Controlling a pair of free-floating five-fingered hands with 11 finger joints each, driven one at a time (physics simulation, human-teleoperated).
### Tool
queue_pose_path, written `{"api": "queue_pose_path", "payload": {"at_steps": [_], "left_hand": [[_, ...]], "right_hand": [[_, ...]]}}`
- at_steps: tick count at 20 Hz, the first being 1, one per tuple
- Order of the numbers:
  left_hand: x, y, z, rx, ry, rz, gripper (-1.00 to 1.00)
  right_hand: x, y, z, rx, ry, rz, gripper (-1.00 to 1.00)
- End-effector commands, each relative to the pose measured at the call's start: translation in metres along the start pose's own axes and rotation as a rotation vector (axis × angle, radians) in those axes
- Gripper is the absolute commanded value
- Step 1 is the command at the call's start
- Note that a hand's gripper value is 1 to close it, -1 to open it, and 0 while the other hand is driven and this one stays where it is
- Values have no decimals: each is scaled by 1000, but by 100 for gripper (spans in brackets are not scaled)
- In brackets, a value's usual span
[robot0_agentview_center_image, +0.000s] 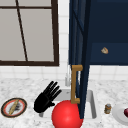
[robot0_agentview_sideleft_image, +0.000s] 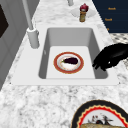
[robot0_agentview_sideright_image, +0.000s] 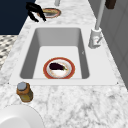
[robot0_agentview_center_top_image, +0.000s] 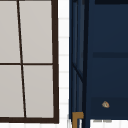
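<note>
My left hand (robot0_agentview_center_image: 46, 98) hovers over the front left part of the sink (robot0_agentview_center_image: 91, 105) with its fingers straight and spread, holding nothing. The left side view has it (robot0_agentview_sideleft_image: 110, 58) above the sink's front rim, and in the right side view it (robot0_agentview_sideright_image: 35, 11) hangs near the far plate. On the sink floor lies a red-rimmed plate (robot0_agentview_sideleft_image: 58, 68) with a dark eggplant (robot0_agentview_sideleft_image: 70, 60) on it; nothing touches the plate (robot0_agentview_sideright_image: 71, 72). A red ball (robot0_agentview_center_image: 67, 115) shows in front of the sink in the front view.
A navy cabinet door (robot0_agentview_center_image: 82, 50) stands open above the sink, with a brass handle (robot0_agentview_center_image: 74, 84); a small tan object (robot0_agentview_center_image: 104, 50) sits inside. Faucet (robot0_agentview_sideleft_image: 32, 37) at the back. Left counter: plate with bread (robot0_agentview_center_image: 13, 107). Right counter: a jar (robot0_agentview_center_image: 107, 108) and a white plate (robot0_agentview_center_image: 120, 113).
</note>
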Motion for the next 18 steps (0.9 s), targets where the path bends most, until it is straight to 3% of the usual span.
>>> {"api": "queue_pose_path", "payload": {"at_steps": [1, 7, 15, 18], "left_hand": [[0, 0, 0, 0, 0, 0, 0], [0, 0, 0, 0, 0, 0, 0], [0, 0, 0, 0, 0, 0, 0], [0, 0, 0, 0, 0, 0, 0]], "right_hand": [[1, 7, 0, 76, -80, 64, -100], [-3, 11, 7, 138, -200, 130, -100], [0, 6, 17, 286, -326, 195, -100], [5, 3, 19, 366, -343, 200, -100]]}}
